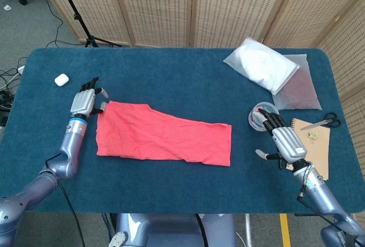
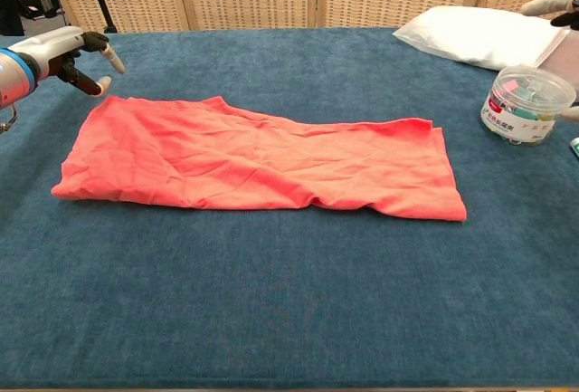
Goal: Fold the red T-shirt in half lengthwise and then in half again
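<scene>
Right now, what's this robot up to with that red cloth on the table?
It is folding a red T-shirt, which lies flat on the blue table as a long band, so one fold looks done. The left hand is open just off the shirt's far left corner, touching nothing. The right hand is open too, beside a small clear tub, well away from the shirt. The second fold has not been made.
</scene>
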Motion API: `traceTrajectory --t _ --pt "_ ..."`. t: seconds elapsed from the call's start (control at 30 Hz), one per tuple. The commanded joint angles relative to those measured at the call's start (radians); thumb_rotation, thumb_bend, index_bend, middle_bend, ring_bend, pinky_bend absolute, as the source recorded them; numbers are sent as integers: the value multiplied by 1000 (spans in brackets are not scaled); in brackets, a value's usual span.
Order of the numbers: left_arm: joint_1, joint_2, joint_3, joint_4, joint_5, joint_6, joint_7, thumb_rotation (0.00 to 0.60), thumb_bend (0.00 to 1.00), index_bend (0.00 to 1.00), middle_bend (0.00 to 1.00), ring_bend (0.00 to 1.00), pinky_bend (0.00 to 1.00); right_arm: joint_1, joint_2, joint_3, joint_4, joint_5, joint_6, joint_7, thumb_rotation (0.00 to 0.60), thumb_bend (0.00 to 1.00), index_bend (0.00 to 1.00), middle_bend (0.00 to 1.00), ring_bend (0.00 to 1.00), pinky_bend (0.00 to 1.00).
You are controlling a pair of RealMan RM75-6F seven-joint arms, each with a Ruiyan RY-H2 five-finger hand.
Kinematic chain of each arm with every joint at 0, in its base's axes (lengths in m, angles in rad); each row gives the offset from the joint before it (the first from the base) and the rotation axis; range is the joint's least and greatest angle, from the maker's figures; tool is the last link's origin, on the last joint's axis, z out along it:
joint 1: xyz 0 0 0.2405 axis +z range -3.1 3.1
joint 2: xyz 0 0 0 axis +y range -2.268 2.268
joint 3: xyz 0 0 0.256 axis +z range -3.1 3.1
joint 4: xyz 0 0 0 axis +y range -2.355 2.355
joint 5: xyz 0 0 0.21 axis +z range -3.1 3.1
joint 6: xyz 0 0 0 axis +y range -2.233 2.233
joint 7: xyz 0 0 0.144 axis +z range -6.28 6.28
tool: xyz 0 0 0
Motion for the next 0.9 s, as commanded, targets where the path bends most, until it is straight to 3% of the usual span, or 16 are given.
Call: traceTrajectory --t 0.03,0.23,0.43,0.5,0.7,0.8,0.9 --pt "-2 -5 -5 10 5 2 -10 600 390 0 0 0 0 -1 1 0 -2 -2 1 1 600 260 0 0 0 0" --pt "18 13 -7 -20 46 62 -79 600 300 0 0 0 0 -4 3 1 -8 -8 5 0 600 260 0 0 0 0" --pt "105 128 97 -166 226 199 -252 600 373 19 0 0 0 -6 4 -2 -14 -18 8 3 600 260 0 0 0 0" --pt "139 175 154 -206 301 247 -303 600 406 93 0 0 0 -7 4 -2 -15 -20 10 2 600 260 0 0 0 0" --pt "206 263 275 -252 436 340 -394 600 530 465 0 0 0 -8 3 -1 -15 -21 9 2 600 260 0 0 0 0" --pt "221 282 319 -251 478 353 -395 600 560 550 0 0 0 -7 2 -1 -16 -22 7 0 600 260 0 0 0 0" --pt "227 286 342 -247 495 351 -389 600 565 561 0 0 0 -7 1 0 -18 -23 7 -3 600 260 0 0 0 0"
